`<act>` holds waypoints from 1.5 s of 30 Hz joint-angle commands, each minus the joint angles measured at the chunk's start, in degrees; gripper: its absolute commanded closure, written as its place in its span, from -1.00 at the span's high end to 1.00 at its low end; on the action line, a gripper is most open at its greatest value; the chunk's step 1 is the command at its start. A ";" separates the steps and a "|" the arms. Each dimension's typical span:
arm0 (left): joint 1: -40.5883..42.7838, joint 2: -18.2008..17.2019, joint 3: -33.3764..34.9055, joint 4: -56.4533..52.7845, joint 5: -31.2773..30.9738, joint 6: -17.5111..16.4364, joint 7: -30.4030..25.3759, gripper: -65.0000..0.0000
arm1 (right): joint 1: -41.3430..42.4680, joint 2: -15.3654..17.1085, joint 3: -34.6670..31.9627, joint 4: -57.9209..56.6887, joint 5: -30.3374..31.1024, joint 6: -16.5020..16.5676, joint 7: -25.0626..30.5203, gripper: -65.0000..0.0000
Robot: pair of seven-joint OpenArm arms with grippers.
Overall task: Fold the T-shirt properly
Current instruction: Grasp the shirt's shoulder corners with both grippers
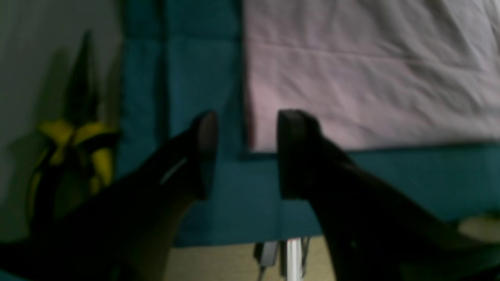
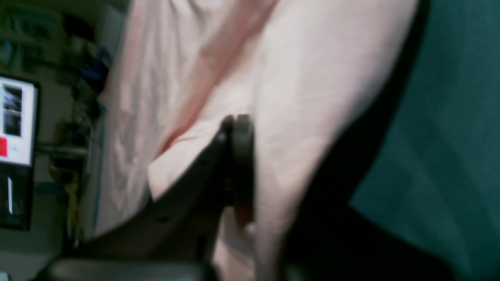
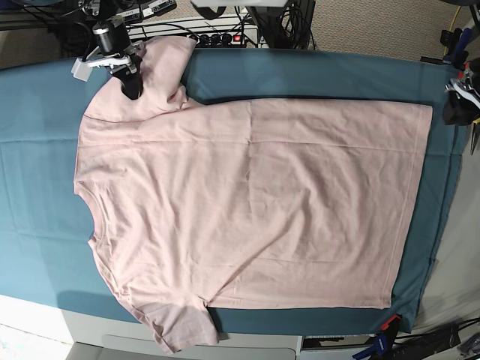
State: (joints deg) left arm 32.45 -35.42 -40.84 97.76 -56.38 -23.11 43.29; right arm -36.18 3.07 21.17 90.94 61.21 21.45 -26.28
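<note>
Both wrist views are blurred, and the T-shirt's print side faces down, unseen. The right hand is closed on the upper sleeve, fabric bunched around its fingers. The left hand hangs with fingers apart just off the hem corner, gripping nothing. The T-shirt lies flat across the teal-covered bench between both hands.

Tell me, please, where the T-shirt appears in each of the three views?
Left wrist: T-shirt fills the upper right, its corner just beyond the open jaws.
Right wrist: it fills the centre, pinched in the shut jaws.
Base: spread flat across the middle.
Shared landmark: the teal table cloth.
</note>
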 commanded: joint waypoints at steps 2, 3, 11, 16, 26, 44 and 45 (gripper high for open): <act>-1.07 -1.25 -0.55 -1.05 -0.61 0.94 -0.76 -0.19 | -1.95 1.33 -0.50 -0.83 -6.32 -4.35 -6.34 -1.00; -1.84 -1.29 -0.55 -2.47 -1.05 1.07 -0.48 -0.19 | -1.97 1.90 -0.48 -0.83 -6.47 -4.33 -6.38 -1.00; -11.37 -2.73 -0.55 -18.58 -10.73 -1.33 4.09 -0.20 | -1.92 3.54 -0.50 -0.66 -6.86 -4.31 -6.32 -1.00; -14.10 -4.17 0.07 -27.39 -17.35 -3.32 6.82 -0.21 | -1.90 3.56 -0.50 -0.63 -6.86 -4.31 -6.27 -1.00; -17.03 -3.43 14.27 -29.40 -19.82 -5.49 8.37 -0.21 | -1.92 3.54 -0.50 -0.61 -7.56 -4.28 -6.01 -1.00; -13.25 -3.76 15.32 -29.35 -23.39 -6.84 10.78 -0.22 | -1.90 3.43 -0.50 -0.61 -8.37 -4.31 -5.62 -1.00; -13.22 -3.74 15.32 -29.35 -23.39 -6.84 10.78 -0.27 | -1.92 3.43 -0.50 -0.61 -8.35 -4.28 -5.57 -1.00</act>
State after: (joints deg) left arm 18.09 -38.46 -25.54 68.40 -80.12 -31.14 51.33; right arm -36.53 6.37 20.67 91.18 58.57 22.35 -26.92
